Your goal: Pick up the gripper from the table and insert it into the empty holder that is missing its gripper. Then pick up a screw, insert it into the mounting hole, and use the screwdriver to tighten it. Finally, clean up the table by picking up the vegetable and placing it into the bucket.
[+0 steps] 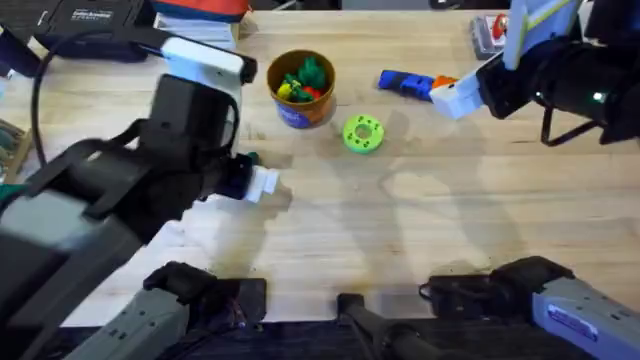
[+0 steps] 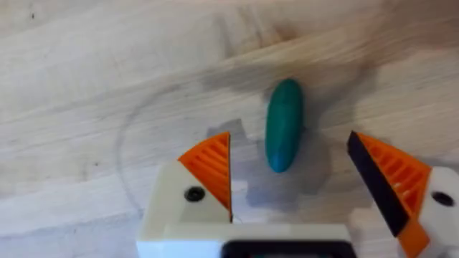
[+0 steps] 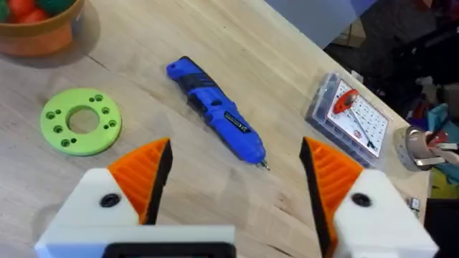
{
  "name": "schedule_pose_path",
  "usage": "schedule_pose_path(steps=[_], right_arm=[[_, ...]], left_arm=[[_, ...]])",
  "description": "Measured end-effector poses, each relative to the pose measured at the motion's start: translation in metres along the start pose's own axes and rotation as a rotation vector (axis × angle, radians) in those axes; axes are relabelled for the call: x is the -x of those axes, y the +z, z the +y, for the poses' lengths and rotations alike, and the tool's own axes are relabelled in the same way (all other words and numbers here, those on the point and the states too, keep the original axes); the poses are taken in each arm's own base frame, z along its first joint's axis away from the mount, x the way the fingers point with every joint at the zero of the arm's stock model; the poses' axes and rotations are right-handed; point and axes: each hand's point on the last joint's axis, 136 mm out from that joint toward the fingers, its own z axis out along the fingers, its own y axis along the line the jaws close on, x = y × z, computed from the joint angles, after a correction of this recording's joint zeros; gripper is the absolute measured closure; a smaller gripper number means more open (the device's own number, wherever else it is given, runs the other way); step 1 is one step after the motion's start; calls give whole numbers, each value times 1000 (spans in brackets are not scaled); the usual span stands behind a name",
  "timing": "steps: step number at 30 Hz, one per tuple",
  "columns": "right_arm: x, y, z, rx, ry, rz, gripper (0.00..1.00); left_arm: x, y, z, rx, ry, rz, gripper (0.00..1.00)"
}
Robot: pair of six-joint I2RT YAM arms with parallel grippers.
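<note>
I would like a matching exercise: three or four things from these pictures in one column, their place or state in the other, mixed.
1. vegetable
2. screwdriver
3. bucket
4. green disc

a. holds toy food
b. lies between the open left hand's fingers
c. flat on the table, beside the bucket
d. lies ahead of the open right hand

Pairs: 1-b, 2-d, 3-a, 4-c
</note>
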Motion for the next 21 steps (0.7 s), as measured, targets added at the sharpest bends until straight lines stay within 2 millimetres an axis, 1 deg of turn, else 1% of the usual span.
schedule_pose_path(steps=[3, 7, 11, 17, 18, 19, 21], right_arm=[[0, 0, 0, 0, 0, 0, 7], [-1, 2, 1, 2, -1, 5, 7], [-5, 10, 4, 14, -5, 32, 7], [-14, 26, 11, 39, -14, 86, 7], [-15, 28, 12, 42, -15, 94, 7], [-17, 30, 13, 46, -15, 101, 7], [-19, 33, 14, 51, -16, 113, 7]], left_arm=[[-7, 14, 3, 31, 16, 67, 15], [-8, 29, 4, 53, 38, 115, 15], [-8, 35, 4, 58, 66, 149, 15], [-5, 37, 3, 55, 100, 157, 15], [-5, 37, 3, 53, 107, 157, 69], [-5, 37, 3, 50, 117, 157, 200], [-5, 37, 3, 48, 133, 157, 526]])
